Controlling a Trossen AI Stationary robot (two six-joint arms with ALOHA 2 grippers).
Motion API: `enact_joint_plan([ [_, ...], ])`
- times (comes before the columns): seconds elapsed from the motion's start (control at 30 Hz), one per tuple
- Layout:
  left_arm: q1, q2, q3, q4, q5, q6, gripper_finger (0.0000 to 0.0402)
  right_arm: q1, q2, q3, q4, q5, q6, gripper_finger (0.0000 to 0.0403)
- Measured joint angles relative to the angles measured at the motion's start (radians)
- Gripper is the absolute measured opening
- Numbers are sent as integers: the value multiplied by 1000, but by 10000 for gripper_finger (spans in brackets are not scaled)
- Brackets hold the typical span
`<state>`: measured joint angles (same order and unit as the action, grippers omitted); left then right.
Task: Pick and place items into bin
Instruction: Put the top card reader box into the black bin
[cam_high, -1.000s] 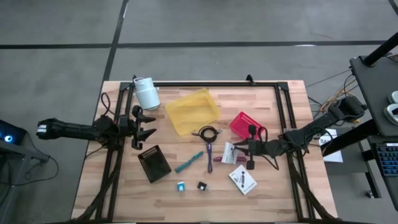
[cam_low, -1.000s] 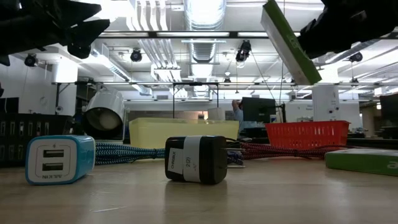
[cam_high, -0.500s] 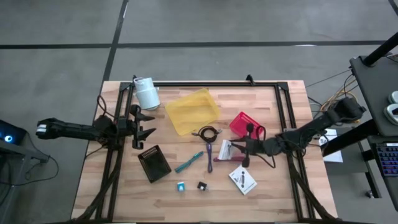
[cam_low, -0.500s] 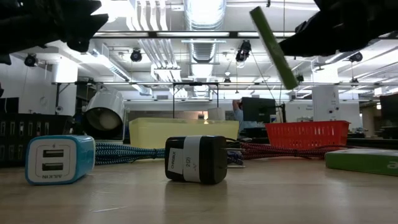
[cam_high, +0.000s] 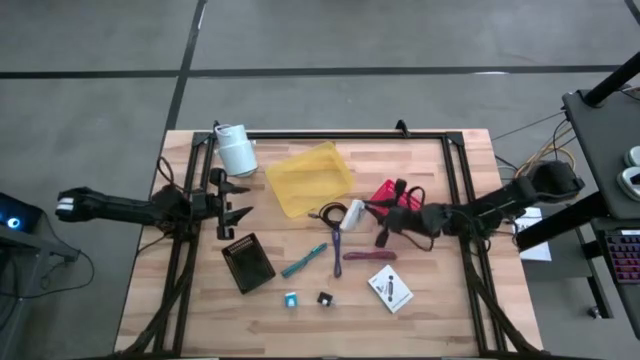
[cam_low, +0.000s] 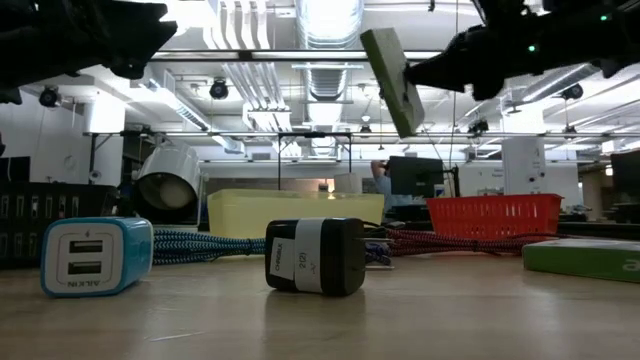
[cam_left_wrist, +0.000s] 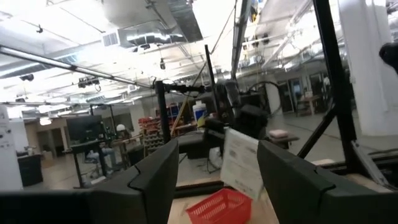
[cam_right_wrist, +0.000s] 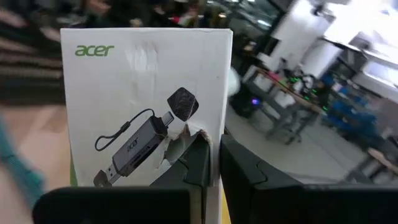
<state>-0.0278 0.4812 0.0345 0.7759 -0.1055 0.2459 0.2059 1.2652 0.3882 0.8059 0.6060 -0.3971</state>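
Note:
My right gripper (cam_high: 368, 218) is shut on a white card (cam_high: 352, 215) with black print and a green edge, held in the air between the black cable ring (cam_high: 335, 211) and the red basket (cam_high: 393, 196). In the low view the card (cam_low: 392, 68) hangs tilted high above the table. A second white card (cam_high: 390, 288), teal pen (cam_high: 303, 260), purple tool (cam_high: 336, 245), magenta bar (cam_high: 362, 256), blue cube (cam_high: 291, 299) and black cube (cam_high: 325, 298) lie flat on the wood. My left gripper (cam_high: 232, 200) waits open at the table's left, above it. My right gripper pinches the white card between its two fingers (cam_right_wrist: 198, 163) at one edge (cam_right_wrist: 215, 149), beside the printed picture. It comes roughly level from the table's right side. The card is lifted clear of the table and tilted, with its green side edge (cam_low: 385, 75) toward the low camera.
A yellow bin (cam_high: 308, 178) sits at the far middle and a black bin (cam_high: 248, 262) at the near left. A white roll (cam_high: 237, 150) stands at the far left. Dark frame rails (cam_high: 462, 200) run along both table sides.
My right gripper has carried the card up and toward the table's far left, from near the magenta bar to beside the cable ring. The card has stayed clear of the table and tilted throughout. My left gripper has stayed in place but turned slightly.

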Motion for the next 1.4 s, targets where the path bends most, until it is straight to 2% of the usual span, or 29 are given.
enact_joint_plan([
  [0.23,0,64,0,75,0,52,203,-127,38,-7,32,0,33,22],
  [0.4,0,113,0,119,-3,59,203,-175,73,1,47,0,96,22],
  [0.9,2,282,33,224,-10,106,203,-187,148,45,48,-2,75,22],
  [1.2,2,441,72,347,-12,112,203,-187,173,66,42,-1,51,22],
  [1.4,4,529,120,356,-13,160,203,-187,172,66,43,-1,52,22],
])
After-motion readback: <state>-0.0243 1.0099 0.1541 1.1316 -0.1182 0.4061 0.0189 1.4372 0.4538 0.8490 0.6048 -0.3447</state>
